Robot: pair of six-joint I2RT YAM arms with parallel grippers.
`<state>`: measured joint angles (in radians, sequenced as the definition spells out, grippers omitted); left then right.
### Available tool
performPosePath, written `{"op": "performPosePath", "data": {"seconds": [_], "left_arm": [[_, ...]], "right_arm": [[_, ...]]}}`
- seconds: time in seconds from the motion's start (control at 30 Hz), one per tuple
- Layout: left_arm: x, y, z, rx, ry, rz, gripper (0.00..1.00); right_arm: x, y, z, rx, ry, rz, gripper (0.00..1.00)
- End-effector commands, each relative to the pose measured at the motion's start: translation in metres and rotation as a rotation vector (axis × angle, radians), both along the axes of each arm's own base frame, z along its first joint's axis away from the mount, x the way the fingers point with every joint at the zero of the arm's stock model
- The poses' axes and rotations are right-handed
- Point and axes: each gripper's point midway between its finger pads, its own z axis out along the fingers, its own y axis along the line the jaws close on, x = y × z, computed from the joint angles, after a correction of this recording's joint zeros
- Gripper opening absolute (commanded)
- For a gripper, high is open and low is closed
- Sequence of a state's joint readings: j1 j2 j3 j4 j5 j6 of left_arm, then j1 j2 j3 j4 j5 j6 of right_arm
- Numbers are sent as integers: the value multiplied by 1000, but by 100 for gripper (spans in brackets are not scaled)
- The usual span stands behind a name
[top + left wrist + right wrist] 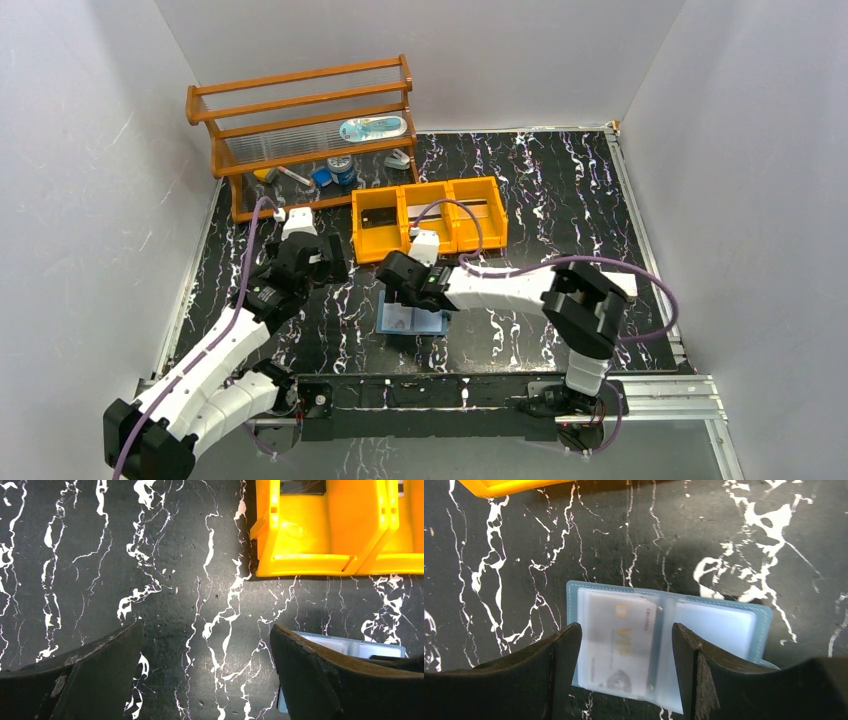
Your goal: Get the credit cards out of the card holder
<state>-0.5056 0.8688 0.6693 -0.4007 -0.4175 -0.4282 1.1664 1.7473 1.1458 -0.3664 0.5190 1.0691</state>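
Note:
The light blue card holder [724, 625] lies open and flat on the black marbled table. Its left clear pocket holds a silver-grey credit card [619, 640] with gold "VIP" lettering; the right pocket looks empty. My right gripper [626, 630] is open just above it, one finger on each side of the pocket with the card, gripping nothing. From above, the holder [412, 322] shows just near of the right gripper [402, 283]. My left gripper [205, 630] is open over bare table, to the left of the holder's corner [350, 645]. In the top view the left gripper [322, 258] is apart from the holder.
An orange three-compartment tray [430, 237] stands right behind the holder, and a dark flat thing [302, 486] lies in its left compartment. A wooden rack [300, 110] with small items is at the back left. White walls close in three sides.

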Motion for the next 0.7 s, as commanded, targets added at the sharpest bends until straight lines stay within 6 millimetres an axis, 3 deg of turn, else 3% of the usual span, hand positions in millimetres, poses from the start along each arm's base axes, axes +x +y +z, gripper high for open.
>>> {"op": "performPosePath", "data": {"seconds": [0.0, 0.13, 0.53, 0.67], "left_arm": [[3, 11, 24, -17, -81, 67, 98], [2, 13, 27, -21, -97, 74, 98], [2, 11, 26, -27, -96, 57, 98], [2, 10, 26, -28, -94, 52, 98]], "right_arm": [[4, 17, 1, -44, -3, 20, 75], [3, 25, -9, -76, 13, 27, 76], [-3, 19, -30, -126, 51, 13, 75], [-9, 22, -37, -88, 69, 30, 70]]}}
